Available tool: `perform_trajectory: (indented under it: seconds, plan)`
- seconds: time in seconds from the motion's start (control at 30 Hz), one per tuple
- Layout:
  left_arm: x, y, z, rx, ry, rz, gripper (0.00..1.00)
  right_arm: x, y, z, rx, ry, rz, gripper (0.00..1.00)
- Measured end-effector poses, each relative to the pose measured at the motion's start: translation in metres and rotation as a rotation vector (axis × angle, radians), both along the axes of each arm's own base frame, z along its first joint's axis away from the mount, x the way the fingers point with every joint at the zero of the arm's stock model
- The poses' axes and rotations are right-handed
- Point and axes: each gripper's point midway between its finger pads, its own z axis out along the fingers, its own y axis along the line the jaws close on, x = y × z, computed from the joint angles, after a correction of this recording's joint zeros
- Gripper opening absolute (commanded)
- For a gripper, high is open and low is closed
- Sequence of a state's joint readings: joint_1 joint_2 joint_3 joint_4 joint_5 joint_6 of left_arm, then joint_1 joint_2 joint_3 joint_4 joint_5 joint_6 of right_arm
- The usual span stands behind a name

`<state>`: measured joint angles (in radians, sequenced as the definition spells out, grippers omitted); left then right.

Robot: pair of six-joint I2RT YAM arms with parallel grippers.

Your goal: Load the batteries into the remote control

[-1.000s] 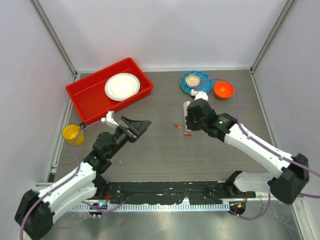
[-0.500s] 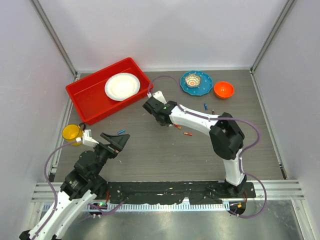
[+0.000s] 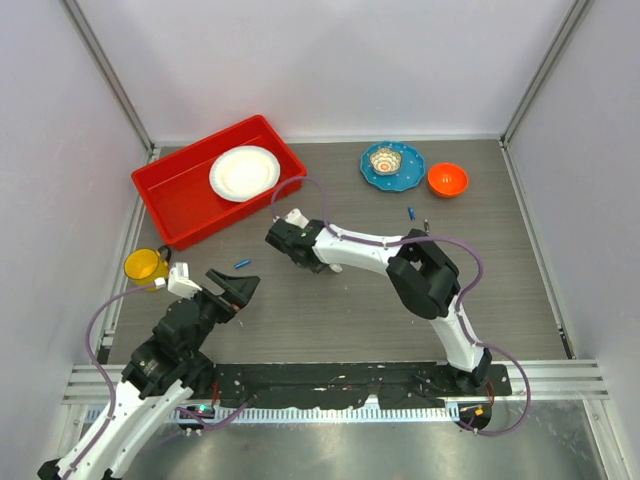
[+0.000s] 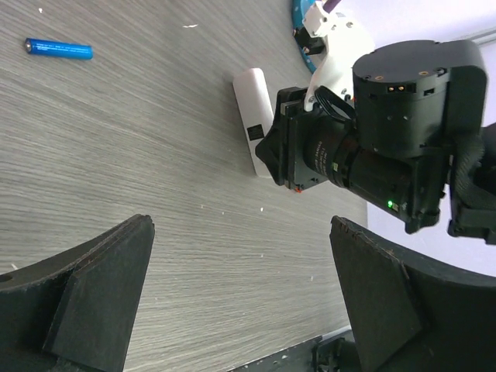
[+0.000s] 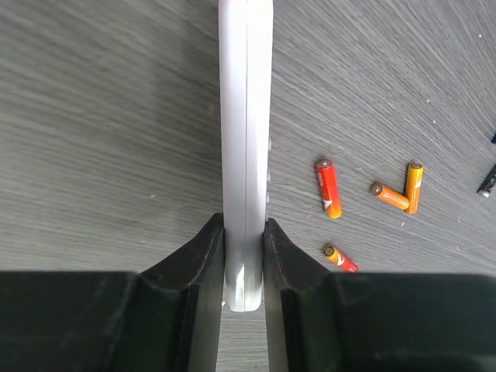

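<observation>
Right tool [image 5: 246, 232] is pinching the remote [image 5: 246, 116] edgewise. Left tool [image 4: 240, 232] is gaping wide, holding nothing. Batteries [image 5: 328, 188] are lying loose on the desk [image 5: 116, 93]; loading apparently not begun.

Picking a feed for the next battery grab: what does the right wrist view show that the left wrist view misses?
Right wrist only: four red-orange batteries lying loose on the table. Left wrist only: a blue battery lying apart, and the open left gripper. Both: the remote control, clamped in the right gripper.
</observation>
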<state>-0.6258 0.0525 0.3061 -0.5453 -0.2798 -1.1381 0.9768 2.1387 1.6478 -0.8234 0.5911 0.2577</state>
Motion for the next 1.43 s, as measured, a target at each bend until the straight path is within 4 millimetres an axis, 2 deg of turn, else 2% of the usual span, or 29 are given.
perform_trajectory:
  seconds: [0.27,0.3,0.53,0.63,0.73,0.83,0.9,0.97,1.1,1.13,1.2,1.23,1.37,1.43]
  plan:
    - [0.001,-0.001,-0.009,0.043,0.028,-0.009,1.00,-0.016,0.021,-0.010,0.028,0.046,0.056,0.56]
    - [0.001,-0.001,-0.009,0.042,0.027,-0.009,1.00,-0.019,0.023,-0.012,0.037,0.057,0.057,0.67]
    - [0.001,0.001,-0.003,0.027,0.004,-0.001,1.00,-0.027,0.031,-0.008,0.138,0.077,0.038,0.72]
    - [0.002,0.002,-0.004,0.034,0.006,0.006,1.00,-0.034,0.024,0.011,0.207,0.070,0.020,0.72]
    - [0.005,0.001,-0.011,0.072,0.027,0.004,1.00,-0.041,0.006,0.066,0.352,-0.018,0.007,0.72]
    - [0.010,-0.002,-0.029,0.160,0.102,-0.011,1.00,-0.052,-0.030,0.129,0.556,-0.193,-0.008,0.72]
    - [0.014,-0.006,-0.044,0.245,0.179,-0.033,1.00,-0.063,-0.056,0.146,0.669,-0.291,-0.027,0.72]
    - [0.017,-0.008,-0.052,0.316,0.246,-0.052,1.00,-0.075,-0.084,0.140,0.734,-0.345,-0.064,0.72]
    - [0.038,-0.020,-0.053,0.414,0.340,-0.065,1.00,-0.096,-0.119,0.092,0.768,-0.352,-0.127,0.72]
    - [0.042,-0.023,-0.053,0.427,0.354,-0.063,1.00,-0.100,-0.125,0.081,0.766,-0.346,-0.136,0.78]
    - [0.049,-0.027,-0.054,0.444,0.371,-0.066,1.00,-0.106,-0.134,0.073,0.801,-0.360,-0.150,0.83]
    - [0.051,-0.029,-0.054,0.454,0.380,-0.067,1.00,-0.107,-0.136,0.075,0.831,-0.379,-0.154,0.84]
    - [0.063,-0.035,-0.042,0.472,0.374,-0.074,0.97,-0.101,-0.135,0.109,0.987,-0.492,-0.159,0.84]
    - [0.065,-0.039,-0.034,0.468,0.342,-0.094,1.00,-0.097,-0.134,0.124,1.037,-0.534,-0.166,0.85]
